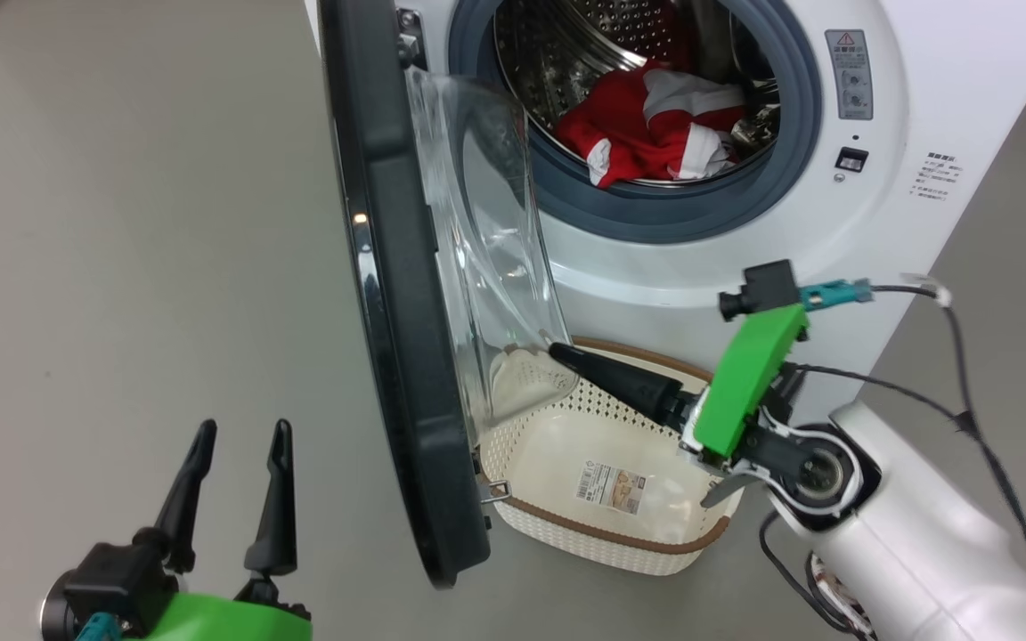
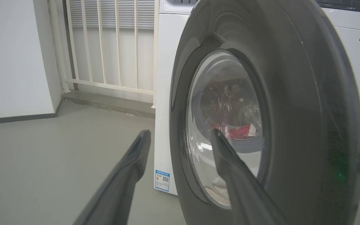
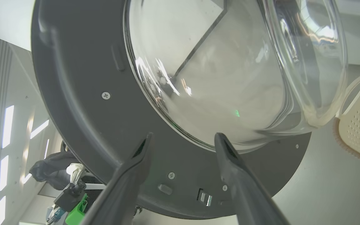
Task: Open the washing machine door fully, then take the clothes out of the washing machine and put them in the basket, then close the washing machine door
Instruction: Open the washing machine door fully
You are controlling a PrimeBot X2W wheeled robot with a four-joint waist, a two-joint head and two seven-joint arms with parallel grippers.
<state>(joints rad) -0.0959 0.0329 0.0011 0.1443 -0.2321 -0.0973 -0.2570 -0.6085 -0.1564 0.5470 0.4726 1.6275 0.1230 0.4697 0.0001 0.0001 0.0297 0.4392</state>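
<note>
The washing machine door (image 1: 406,312) is seen swung out from the washing machine (image 1: 923,107), edge-on in the head view, so that its bulging glass window (image 1: 486,249) is turned towards the right arm's side. The clothes (image 1: 647,133), red with white bands, are heaped at the bottom of the steel drum (image 1: 566,44), behind the grey rubber ring (image 1: 780,160); they are also glimpsed through the glass in the left wrist view. The basket (image 1: 602,534) is set on the floor (image 1: 121,223) directly before the machine, just beside the inner face of the door, with the lower edge of the glass hanging over one corner of it. A paper label (image 1: 611,485) is seen on its bare bottom.

The right claw (image 3: 183,139) is held over the basket and pointed at the inner face of the door below the glass; its fingers are spread and nothing is gripped between them. Whether a fingertip touches the glass cannot be told. The left claw (image 1: 243,432) is held on the outer side of the door, well above the floor and apart from the door, its fingers likewise spread with nothing between them. A small blue label (image 2: 162,180) is seen low on the machine's side panel, and a white railing (image 2: 111,47) is seen behind it
</note>
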